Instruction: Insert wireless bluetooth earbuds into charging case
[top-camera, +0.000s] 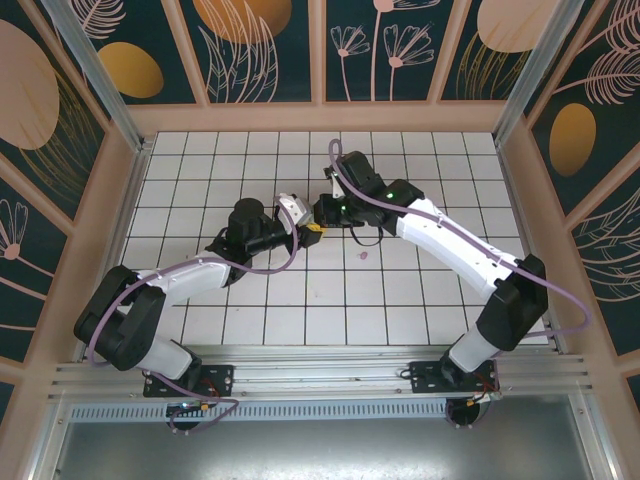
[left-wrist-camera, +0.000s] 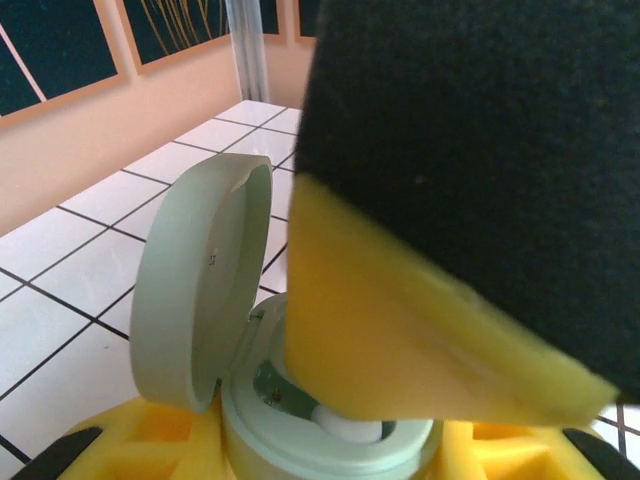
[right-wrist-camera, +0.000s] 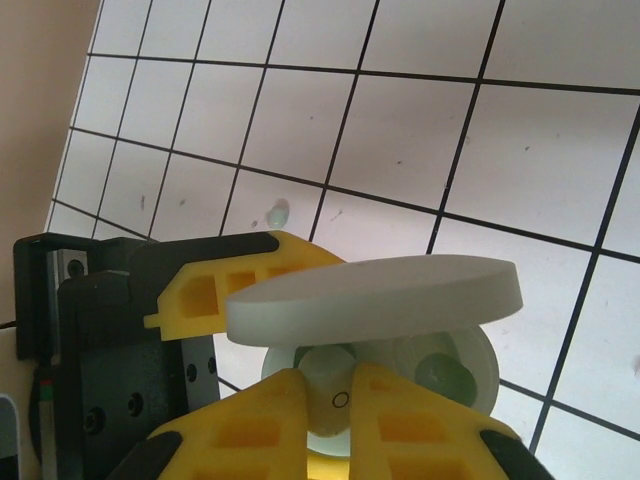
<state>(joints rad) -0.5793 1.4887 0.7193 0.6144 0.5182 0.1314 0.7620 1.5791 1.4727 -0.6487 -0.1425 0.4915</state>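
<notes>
Two arms meet over the middle of the tiled table (top-camera: 420, 300), each stretched forward and bent inward so the left gripper (top-camera: 308, 230) and right gripper (top-camera: 325, 212) come nose to nose. From overhead you also get a purple bud (top-camera: 363, 255) lying loose on a tile just right of the grippers, apart from both. The left wrist view gives you the close side-on look. The mint case (left-wrist-camera: 330, 440) sits between your left gripper's yellow fingers (left-wrist-camera: 150, 440), which are clamped on its base. Its lid (left-wrist-camera: 200, 290) stands upright on the hinge at the left. The right gripper's yellow-and-black finger (left-wrist-camera: 400, 340) reaches down into the open base, its tip touching a pale bud (left-wrist-camera: 345, 430) in the well. A tiny dark mark on the inside of the lid is too small to read. From the right wrist you see the lid (right-wrist-camera: 370, 300) edge-on, lying across the frame above the base. Your right gripper (right-wrist-camera: 335, 405) has its fingers (right-wrist-camera: 270, 420) drawn nearly together, pinching the pale bud (right-wrist-camera: 320, 375), which carries a small ring mark near the fingertips. An empty well lies just to its right. The left gripper's finger (right-wrist-camera: 230, 275) and its black body lie to the left. A loose mint bud (right-wrist-camera: 277, 212) rests on a tile beyond, well apart from the case.
</notes>
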